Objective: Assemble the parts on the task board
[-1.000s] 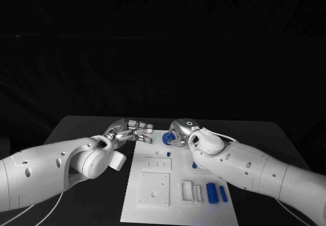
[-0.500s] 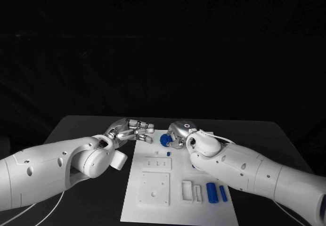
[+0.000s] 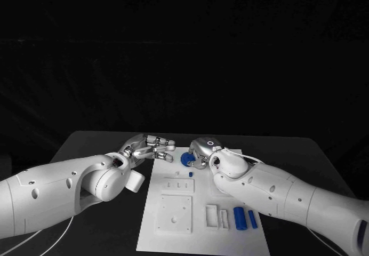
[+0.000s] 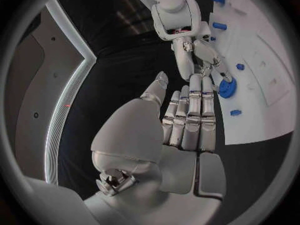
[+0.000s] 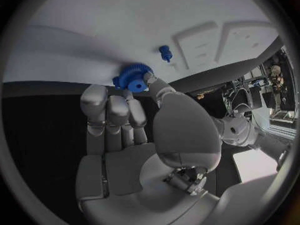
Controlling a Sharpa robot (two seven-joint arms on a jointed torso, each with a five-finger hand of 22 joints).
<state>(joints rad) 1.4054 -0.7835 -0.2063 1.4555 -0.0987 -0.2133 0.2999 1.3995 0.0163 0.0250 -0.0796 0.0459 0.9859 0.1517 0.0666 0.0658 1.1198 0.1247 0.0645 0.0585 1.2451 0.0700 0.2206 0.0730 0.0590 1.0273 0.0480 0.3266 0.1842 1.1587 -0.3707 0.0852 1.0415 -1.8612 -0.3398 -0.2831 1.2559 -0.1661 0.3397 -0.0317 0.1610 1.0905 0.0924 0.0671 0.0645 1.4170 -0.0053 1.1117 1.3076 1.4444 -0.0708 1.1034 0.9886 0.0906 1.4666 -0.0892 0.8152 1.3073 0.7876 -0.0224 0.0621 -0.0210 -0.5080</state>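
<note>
1. The board (image 3: 201, 213) lies lengthwise in the middle of the black table (image 3: 85, 144), its far end between the two hands.
2. A blue gear (image 3: 188, 158) sits at the board's far edge, toward the far left corner.
3. The right hand (image 3: 201, 152) is at the gear: in the right wrist view the thumb and a fingertip (image 5: 145, 78) touch the gear (image 5: 130, 78) and seem to pinch it, the other fingers lying together beside it.
4. The left hand (image 3: 147, 148) hovers just off the board's far left corner, near the gear but apart from it; in the left wrist view its fingers (image 4: 190, 115) stretch straight and side by side, the thumb held off, and it holds nothing.
5. A small blue peg (image 3: 190, 174) stands on the board just nearer than the gear, beside a raised white block (image 3: 177, 185) with small holes.
6. A larger white plate (image 3: 174, 214) with a hole lies nearer on the board's left side.
7. Two blue cylinders (image 3: 245, 218) lie side by side near the board's right edge, next to two white slotted pieces (image 3: 216, 216).
</note>
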